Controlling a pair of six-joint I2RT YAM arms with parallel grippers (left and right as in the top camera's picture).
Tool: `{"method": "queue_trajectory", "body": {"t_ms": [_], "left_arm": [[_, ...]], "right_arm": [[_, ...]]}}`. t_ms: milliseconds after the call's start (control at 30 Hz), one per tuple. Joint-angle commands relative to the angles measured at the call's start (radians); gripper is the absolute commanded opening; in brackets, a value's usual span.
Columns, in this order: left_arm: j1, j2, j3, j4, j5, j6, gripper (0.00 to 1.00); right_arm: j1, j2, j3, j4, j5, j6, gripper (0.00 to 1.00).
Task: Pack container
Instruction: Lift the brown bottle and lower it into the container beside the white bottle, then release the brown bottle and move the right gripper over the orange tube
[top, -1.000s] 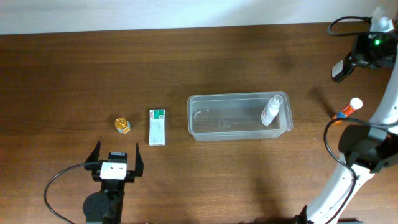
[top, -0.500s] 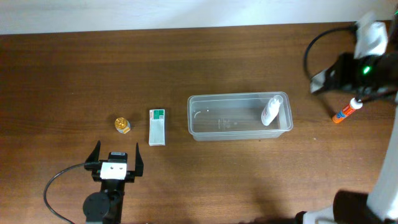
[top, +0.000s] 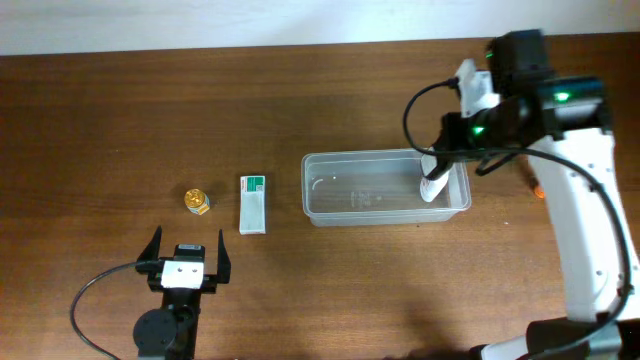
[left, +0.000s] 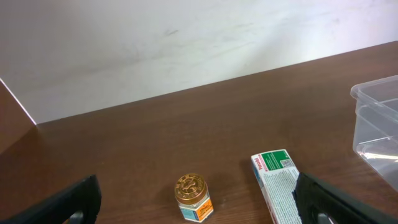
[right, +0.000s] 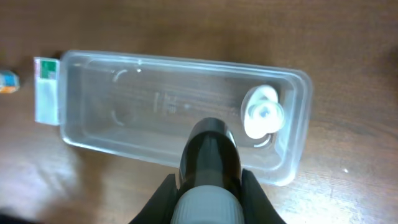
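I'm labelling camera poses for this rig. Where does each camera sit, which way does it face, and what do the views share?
Overhead: above the table, looking straight down; both arms show, left gripper at the bottom edge, right gripper over the container.
Left wrist: low, looking across the table toward the wall; its open jaws frame the jar and the box.
Right wrist: above the container, looking down; its jaws flank a dark cylinder.
Shared: container and box appear in all three.
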Motion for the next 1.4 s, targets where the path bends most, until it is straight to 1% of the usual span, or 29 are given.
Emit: {"method": "queue_trajectory", "body": {"t_ms": [0,67,333,533,667,900,1033,1067,1300,1367], "left_arm": [[0.005,-0.008,-0.002,-0.007,0.015,0.008,0.99],[0.005,-0.008,-0.002,-0.007,0.015,0.008,0.99],[0.005,-0.008,-0.002,-0.007,0.015,0.008,0.99],[0.005,-0.008,-0.002,-0.007,0.015,0.008,0.99],[0.005,-0.008,-0.002,-0.007,0.015,0.008,1.00],[0.005,-0.008,-0.002,-0.007,0.015,0.008,0.99],[0.005,-0.008,-0.002,-0.007,0.015,0.008,0.99],[0.005,-0.008,-0.002,-0.007,0.015,0.008,1.00],[0.005,-0.008,-0.002,-0.007,0.015,0.008,0.99],[0.005,-0.008,-0.002,-0.007,0.015,0.008,0.99]], "right_arm": [[0.038,-0.009,-0.083,0.062,0.050,0.056,0.18],[0.053,-0.009,-0.134,0.114,0.050,0.058,0.18],[0.082,-0.003,-0.319,0.309,0.081,0.140,0.18],[0.082,-0.001,-0.445,0.454,0.080,0.161,0.18],[0.082,0.001,-0.494,0.515,0.080,0.161,0.19],[0.082,0.023,-0.527,0.559,0.081,0.157,0.20],[0.082,0.069,-0.527,0.577,0.081,0.137,0.20],[0.082,0.077,-0.527,0.578,0.081,0.134,0.23],[0.082,0.096,-0.526,0.582,0.123,0.133,0.24],[0.082,0.096,-0.526,0.582,0.122,0.130,0.28]]}}
